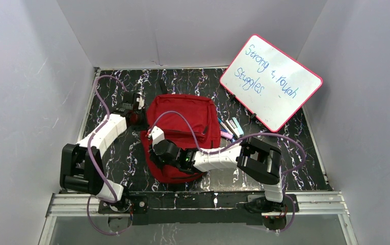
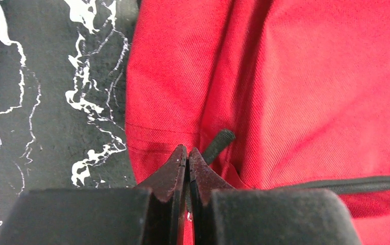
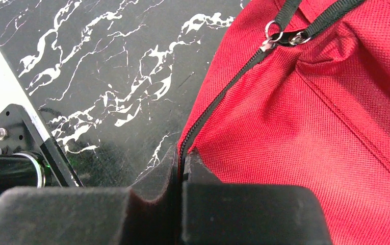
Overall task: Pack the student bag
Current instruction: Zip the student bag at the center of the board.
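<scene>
Top external: whiteboard (image 1: 270, 81) reads "Strong" (rest unclear); left gripper (image 2: 187, 153) clenched, right gripper (image 3: 182, 155) pinching student bag (image 1: 192, 109).

Item inspected: the student bag (image 1: 182, 122), a soft red fabric backpack, lies flat at the middle of the surface, its length running near to far and its near end slumped and creased. On its left side a dark zipper (image 3: 218, 97) is closed along a seam and ends at two metal pulls (image 3: 280, 35) beside black webbing. A short black tab (image 2: 219, 143) protrudes from a fold at the far-left corner.
</scene>
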Controlling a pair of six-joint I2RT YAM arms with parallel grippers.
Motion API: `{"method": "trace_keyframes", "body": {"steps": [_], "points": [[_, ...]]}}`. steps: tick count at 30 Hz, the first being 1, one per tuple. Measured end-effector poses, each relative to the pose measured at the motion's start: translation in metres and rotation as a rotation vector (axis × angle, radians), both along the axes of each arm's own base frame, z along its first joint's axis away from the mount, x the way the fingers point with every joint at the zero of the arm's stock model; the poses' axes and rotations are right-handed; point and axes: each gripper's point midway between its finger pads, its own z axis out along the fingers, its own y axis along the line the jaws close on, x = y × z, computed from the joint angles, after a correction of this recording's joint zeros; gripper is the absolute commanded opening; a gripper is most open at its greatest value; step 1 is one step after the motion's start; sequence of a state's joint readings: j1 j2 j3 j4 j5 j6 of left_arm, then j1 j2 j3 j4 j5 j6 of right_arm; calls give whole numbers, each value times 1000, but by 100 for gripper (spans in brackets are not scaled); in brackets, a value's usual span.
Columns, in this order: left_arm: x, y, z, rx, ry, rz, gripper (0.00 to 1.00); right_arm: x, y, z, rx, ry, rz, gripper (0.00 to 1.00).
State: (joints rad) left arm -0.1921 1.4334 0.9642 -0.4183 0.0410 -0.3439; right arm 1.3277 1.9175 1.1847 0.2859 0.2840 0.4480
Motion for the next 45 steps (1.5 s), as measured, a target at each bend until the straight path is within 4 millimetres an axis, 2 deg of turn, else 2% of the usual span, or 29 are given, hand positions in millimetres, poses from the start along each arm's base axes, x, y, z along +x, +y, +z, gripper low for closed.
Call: {"method": "trace_keyframes", "body": {"steps": [5, 11, 26, 30, 35, 39, 42, 44, 45], "points": [[14, 9, -4, 61, 15, 34, 0, -1, 5, 5, 21, -26, 31, 0], [34, 10, -1, 84, 9, 49, 0, -1, 8, 10, 38, -48, 46, 0], [51, 11, 16, 80, -1, 56, 0, 14, 12, 20, 82, -63, 88, 0], [55, 10, 8, 76, 26, 54, 0, 15, 15, 25, 108, -69, 117, 0], [53, 5, -7, 55, 74, 35, 0, 12, 12, 20, 115, -59, 148, 0], [53, 0, -11, 34, 89, 21, 1, 12, 12, 20, 115, -63, 156, 0], [54, -2, -9, 18, 89, 24, 19, 13, 12, 20, 111, -70, 158, 0], [67, -1, 0, 0, 46, 50, 41, 6, 13, 18, 106, -58, 189, 0], [74, 2, 7, -9, 20, 66, 47, 2, 14, 17, 98, -50, 207, 0]]}}
